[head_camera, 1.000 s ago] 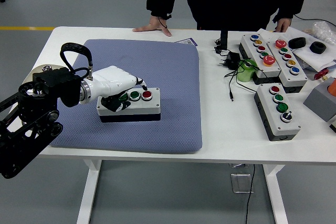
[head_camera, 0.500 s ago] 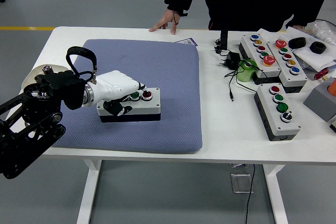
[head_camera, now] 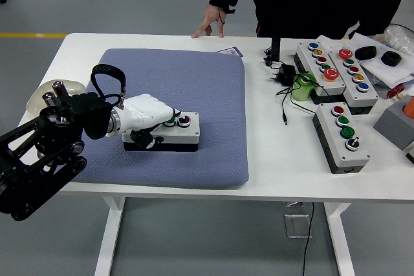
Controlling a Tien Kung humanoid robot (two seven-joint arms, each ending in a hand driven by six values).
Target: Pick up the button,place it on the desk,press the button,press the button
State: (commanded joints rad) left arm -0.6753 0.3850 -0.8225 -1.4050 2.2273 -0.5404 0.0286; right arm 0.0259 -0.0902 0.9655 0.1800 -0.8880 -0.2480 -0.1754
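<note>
On blue pad, button box under left hand

Landmark: pad, on the table, toward its left.
Button box: on the pad, near its middle.
My left hand: over the box's left part.
Other button boxes: right of the pad.
Person's hand: behind the pad, fingertips on the table's far edge.

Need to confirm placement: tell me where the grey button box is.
Head view: the grey button box sits on the blue mat, left of centre, under the left hand.
</note>
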